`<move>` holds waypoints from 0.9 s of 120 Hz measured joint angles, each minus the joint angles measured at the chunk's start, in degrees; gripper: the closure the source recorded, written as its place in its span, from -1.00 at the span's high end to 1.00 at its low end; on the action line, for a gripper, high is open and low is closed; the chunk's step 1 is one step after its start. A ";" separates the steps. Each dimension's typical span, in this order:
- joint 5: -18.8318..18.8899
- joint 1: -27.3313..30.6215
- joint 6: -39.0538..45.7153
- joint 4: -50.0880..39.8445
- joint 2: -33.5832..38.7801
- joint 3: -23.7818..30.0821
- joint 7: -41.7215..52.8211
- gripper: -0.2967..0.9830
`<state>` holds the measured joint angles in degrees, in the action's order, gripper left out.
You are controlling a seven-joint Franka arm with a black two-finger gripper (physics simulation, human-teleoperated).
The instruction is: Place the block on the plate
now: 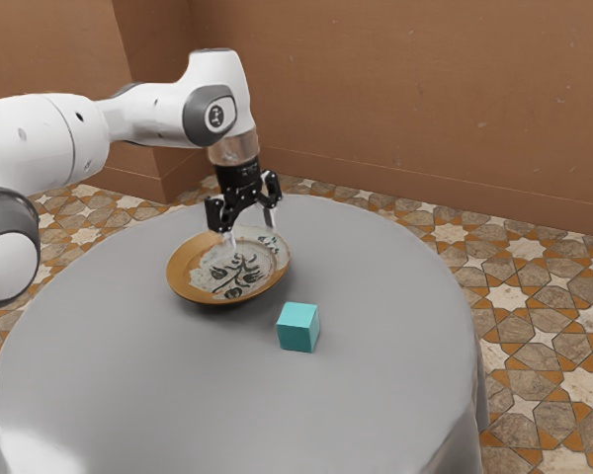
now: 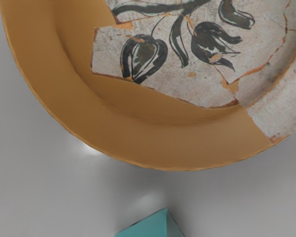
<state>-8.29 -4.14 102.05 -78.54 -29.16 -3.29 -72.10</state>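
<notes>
Wide open, the gripper hangs over the far part of the plate in the exterior view, with nothing between its fingers. The plate is round, orange-brown with a pale, cracked floral inlay. A teal block rests on the table beside the plate, toward the exterior view's lower right, and does not touch it. In the wrist view the plate is large, and part of the block shows across a strip of table from its rim.
A grey cloth covers the round table, whose edge curves down at the exterior view's right. Behind it are a patterned tile floor and a brown wall.
</notes>
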 joint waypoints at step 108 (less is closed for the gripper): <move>-6.82 -6.17 13.88 -22.21 9.12 -4.46 -21.04 0.54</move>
<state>-15.11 -10.31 115.93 -100.75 -20.04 -7.75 -93.14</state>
